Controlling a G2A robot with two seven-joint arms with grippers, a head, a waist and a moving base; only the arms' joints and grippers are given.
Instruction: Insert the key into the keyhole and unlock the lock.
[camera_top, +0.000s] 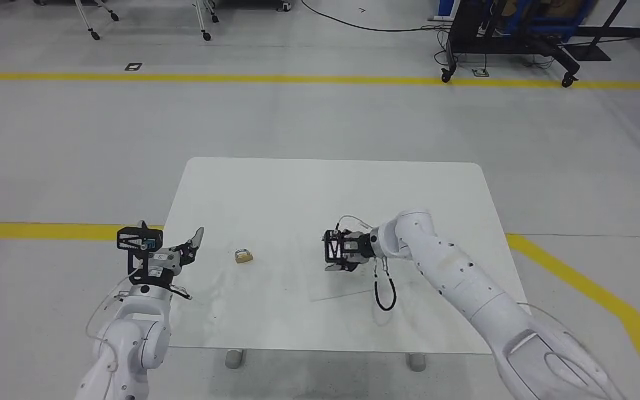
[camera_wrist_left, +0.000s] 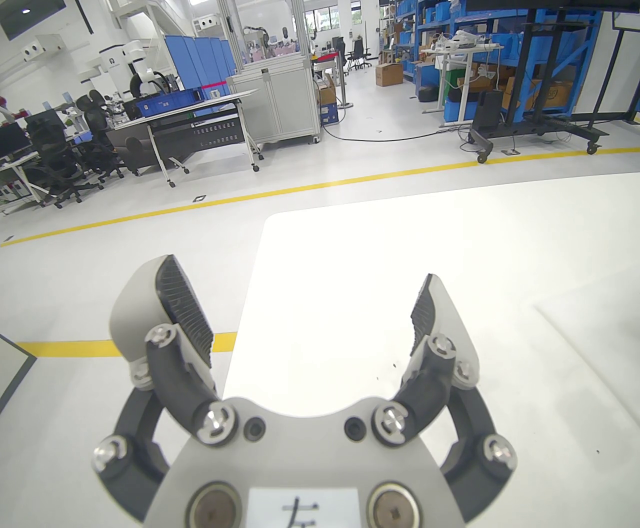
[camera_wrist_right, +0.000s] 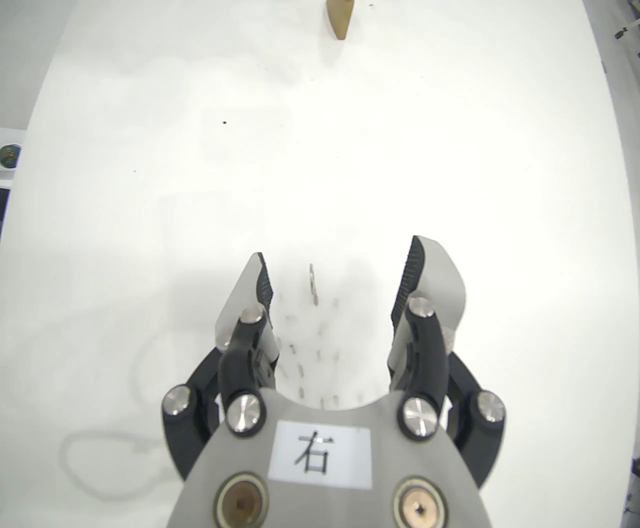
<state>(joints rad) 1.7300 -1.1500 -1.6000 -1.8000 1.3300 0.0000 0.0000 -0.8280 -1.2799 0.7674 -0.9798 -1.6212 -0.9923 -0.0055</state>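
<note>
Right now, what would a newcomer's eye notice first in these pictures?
A small brass lock lies on the white table, between the two arms. The right gripper stands open around a thin silvery piece, probably the key, while the left gripper hangs open at the table's edge.

Overhead view, close wrist views, shared table (camera_top: 300, 190)
</note>
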